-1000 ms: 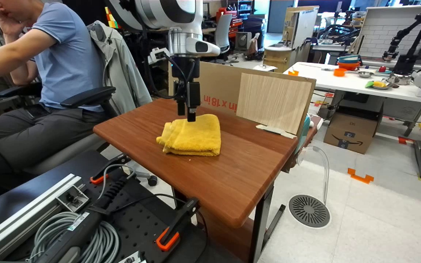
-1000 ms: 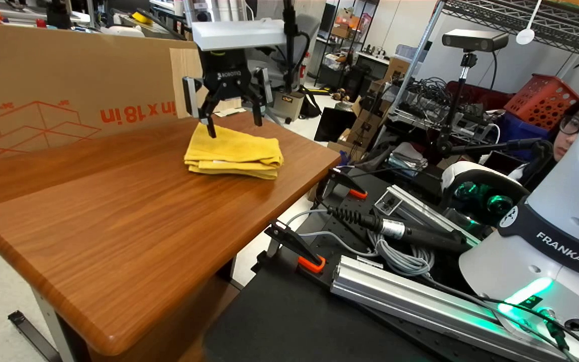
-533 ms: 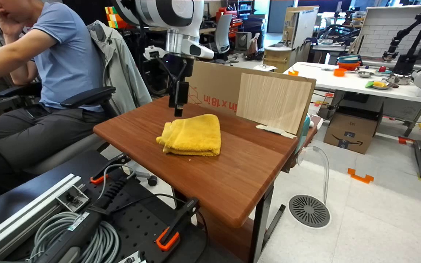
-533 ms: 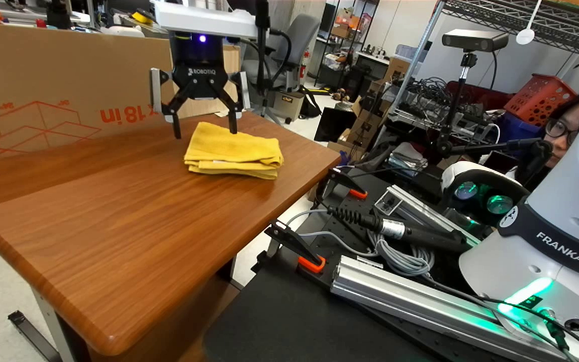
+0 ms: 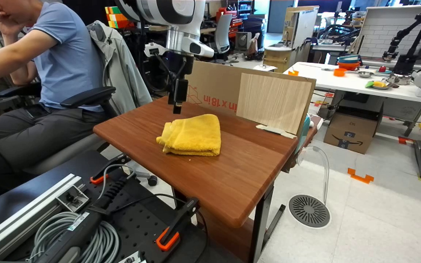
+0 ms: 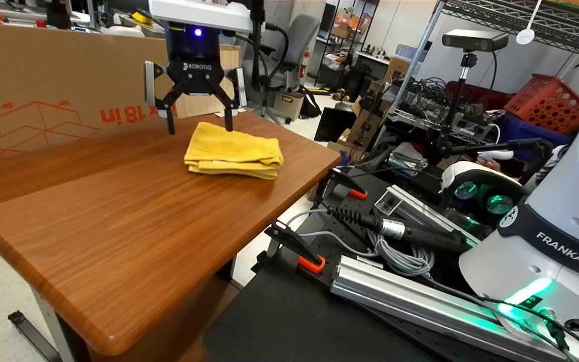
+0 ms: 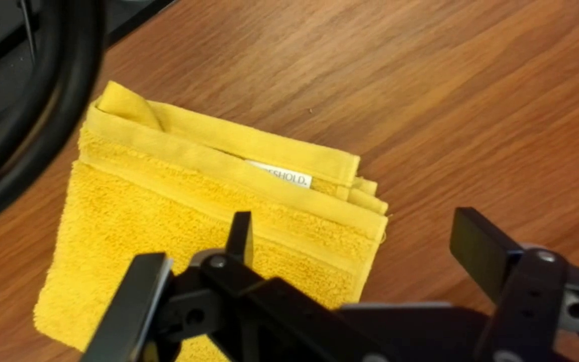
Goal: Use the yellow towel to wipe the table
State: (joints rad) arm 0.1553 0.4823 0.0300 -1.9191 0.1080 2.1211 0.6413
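The yellow towel (image 5: pixel 192 135) lies folded flat on the reddish-brown wood table (image 5: pixel 239 171). In an exterior view, the towel (image 6: pixel 234 151) sits near the table's edge (image 6: pixel 118 201) on the robot's side. My gripper (image 6: pixel 200 128) is open and empty, pointing down above the table. It also shows from the side in an exterior view (image 5: pixel 177 109), above the towel's far edge. In the wrist view, the gripper (image 7: pixel 354 216) has one finger over the towel (image 7: pixel 219 201) and the other over bare wood (image 7: pixel 470 100). The fingers look apart from the towel, whose lower part they hide.
A cardboard sheet (image 5: pixel 214 84) stands upright along the table's far side, with a light wood panel (image 5: pixel 272 102) on it. A black board with clamps (image 5: pixel 168 237) and coiled cable (image 5: pixel 75 233) adjoins the near side. A seated person (image 5: pixel 68 54) is beside the table.
My gripper has moved left in both exterior views, away from over the towel's middle, and has turned a little. It stays open. The towel has not moved.
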